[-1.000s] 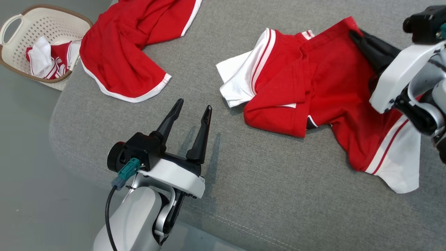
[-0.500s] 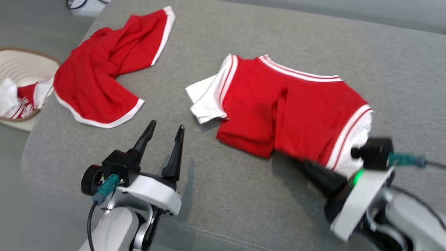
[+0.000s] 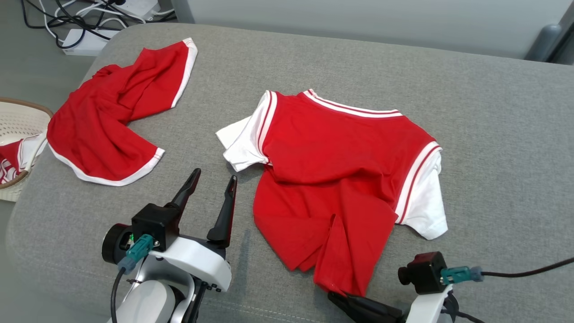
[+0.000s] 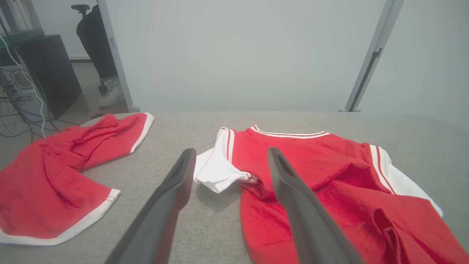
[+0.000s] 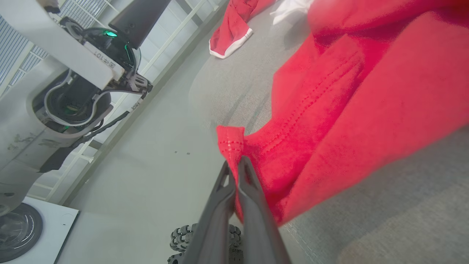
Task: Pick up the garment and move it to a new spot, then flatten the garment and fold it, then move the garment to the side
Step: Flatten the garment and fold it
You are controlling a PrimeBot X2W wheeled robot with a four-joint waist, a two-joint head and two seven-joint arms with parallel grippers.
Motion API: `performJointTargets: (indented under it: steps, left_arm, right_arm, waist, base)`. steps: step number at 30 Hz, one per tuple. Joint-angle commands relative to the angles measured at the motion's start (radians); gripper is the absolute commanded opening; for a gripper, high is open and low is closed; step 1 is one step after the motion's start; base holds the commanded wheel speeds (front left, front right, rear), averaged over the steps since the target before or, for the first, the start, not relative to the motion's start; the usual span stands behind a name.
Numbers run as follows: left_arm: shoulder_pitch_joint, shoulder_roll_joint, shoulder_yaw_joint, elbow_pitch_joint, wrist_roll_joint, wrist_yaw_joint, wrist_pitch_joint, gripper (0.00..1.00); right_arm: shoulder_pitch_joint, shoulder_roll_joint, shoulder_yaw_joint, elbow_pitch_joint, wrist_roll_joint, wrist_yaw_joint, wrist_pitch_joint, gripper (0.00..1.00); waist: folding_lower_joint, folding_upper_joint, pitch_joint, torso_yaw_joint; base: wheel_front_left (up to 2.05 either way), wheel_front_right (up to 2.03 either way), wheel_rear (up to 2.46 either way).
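The garment [image 3: 341,157] is a red shirt with white striped sleeves, lying mostly spread in the middle of the grey cushion [image 3: 493,134], collar at the far side. My right gripper [image 3: 332,295] sits at the near edge, shut on the shirt's bottom hem. In the right wrist view the closed fingers [image 5: 233,165] pinch a corner of the red hem [image 5: 231,141], and the cloth [image 5: 366,73] runs away from them. My left gripper [image 3: 214,177] hovers open to the left of the shirt, holding nothing. The left wrist view shows it [image 4: 231,154] pointing at the shirt's [image 4: 311,161] white sleeve [image 4: 216,172].
A second red garment [image 3: 103,130] lies crumpled at the cushion's far left. A cream basket [image 3: 18,121] with more clothes stands on the floor beside it. Cables [image 3: 89,18] lie on the floor behind. A person's foot [image 4: 110,97] shows beyond the cushion.
The head camera has shifted. My right gripper drew the shirt's hem from the far right toward the near edge, and the shirt now lies stretched out. The left gripper stayed open.
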Motion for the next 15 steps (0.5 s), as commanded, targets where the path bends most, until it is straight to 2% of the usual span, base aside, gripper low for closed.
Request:
performJointTargets:
  steps: [1, 4, 5, 6, 7, 10, 15]
  left_arm:
    - [-0.012, 0.021, 0.032, -0.026, -0.002, 0.008, 0.002, 1.0]
    - [-0.018, 0.02, 0.025, -0.028, -0.002, 0.006, 0.006, 1.0]
    - [-0.018, 0.02, 0.024, -0.028, -0.002, 0.006, 0.006, 1.0]
    - [-0.019, 0.02, 0.024, -0.028, -0.002, 0.006, 0.006, 1.0]
    - [-0.018, 0.021, 0.024, -0.027, -0.003, 0.007, 0.006, 1.0]
    - [-0.007, 0.027, 0.027, -0.023, -0.007, 0.013, 0.008, 1.0]
    - [0.025, 0.046, 0.038, -0.023, -0.015, 0.027, 0.014, 1.0]
  right_arm:
    - [0.02, -0.002, 0.003, -0.006, -0.011, 0.005, 0.005, 0.0]
    - [0.028, 0.01, 0.004, 0.042, -0.017, 0.005, 0.032, 0.0]
    - [0.032, 0.016, 0.001, 0.057, -0.013, 0.005, 0.037, 0.11]
    - [0.037, 0.02, 0.003, 0.068, -0.007, 0.005, 0.045, 0.45]
    - [0.039, 0.022, 0.003, 0.076, -0.006, 0.005, 0.048, 1.0]
    - [0.051, 0.026, -0.004, 0.076, 0.009, 0.005, 0.041, 1.0]
    - [0.093, -0.012, -0.048, 0.025, 0.02, 0.005, -0.009, 1.0]
  waist:
    - [0.0, 0.0, 0.002, 0.008]
    - [0.0, 0.0, 0.003, 0.014]
    - [0.0, 0.0, 0.002, 0.015]
    - [0.0, 0.0, 0.001, 0.016]
    - [0.0, 0.0, -0.001, 0.016]
    - [0.0, 0.0, -0.015, 0.008]
    - [0.0, 0.0, -0.051, -0.016]
  base:
    - [0.0, 0.0, 0.0]
    - [0.0, 0.0, 0.0]
    - [0.0, 0.0, 0.0]
    - [0.0, 0.0, 0.0]
    - [0.0, 0.0, 0.0]
    - [0.0, 0.0, 0.0]
    - [0.0, 0.0, 0.0]
